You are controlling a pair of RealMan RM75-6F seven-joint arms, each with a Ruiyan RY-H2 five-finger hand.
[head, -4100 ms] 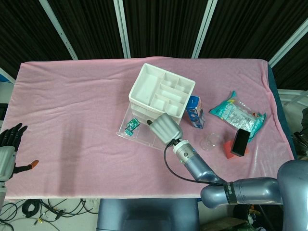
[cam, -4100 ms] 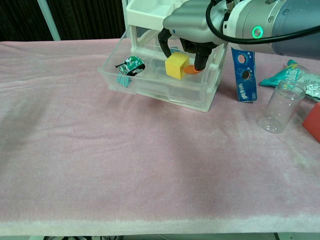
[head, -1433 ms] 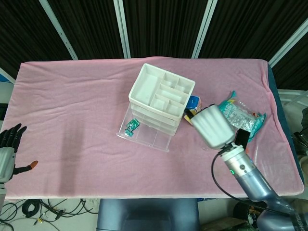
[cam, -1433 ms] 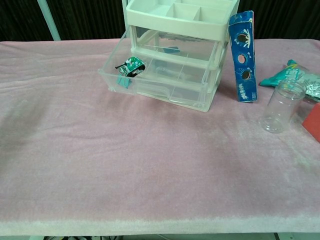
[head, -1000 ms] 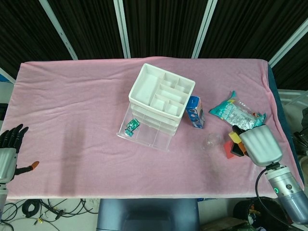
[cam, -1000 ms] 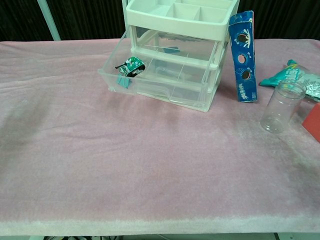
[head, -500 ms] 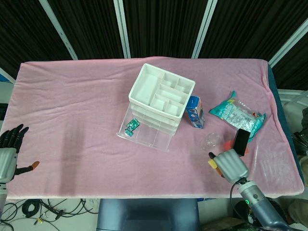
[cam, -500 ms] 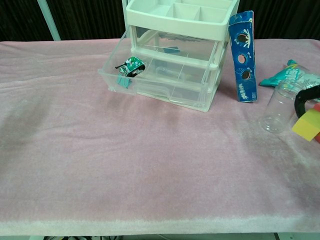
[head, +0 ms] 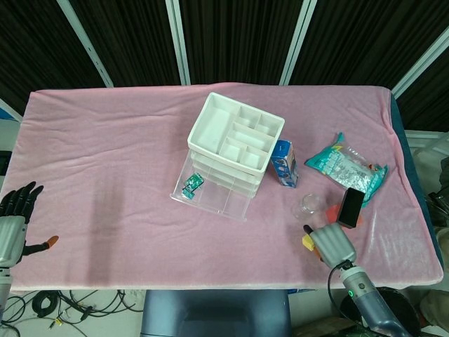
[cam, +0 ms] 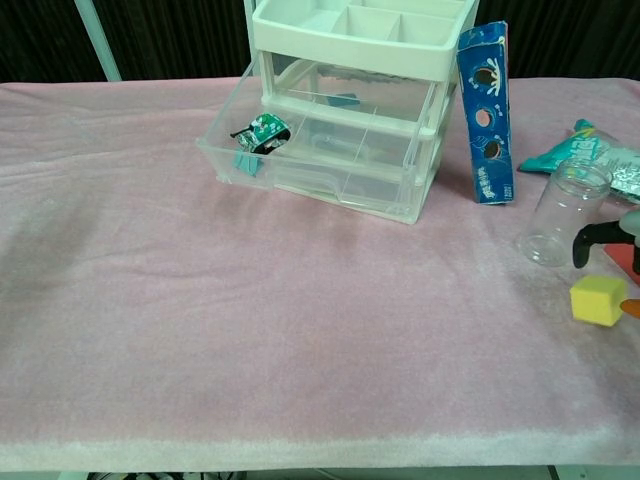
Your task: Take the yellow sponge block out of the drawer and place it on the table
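The yellow sponge block (cam: 598, 300) sits low on the pink cloth at the far right of the chest view, in front of the clear jar. My right hand (head: 333, 244) is over it near the table's front edge, and only a yellow corner (head: 307, 243) shows past the hand. One black finger (cam: 598, 233) stands apart above the block, while an orange fingertip (cam: 630, 308) is at its right side. The clear drawer (cam: 310, 165) of the white organizer (head: 235, 133) stands pulled out. My left hand (head: 14, 219) hangs off the table's left edge, fingers spread and holding nothing.
A green packet (cam: 258, 133) lies in the open drawer. A blue cookie box (cam: 485, 110) stands beside the organizer. The clear jar (cam: 555, 215), a teal bag (head: 344, 167) and a red block with a black object (head: 349, 207) crowd the right side.
My right hand carried the block from the drawer to the right front of the table. Since half a second ago the block has dropped lower and the black finger has lifted off it.
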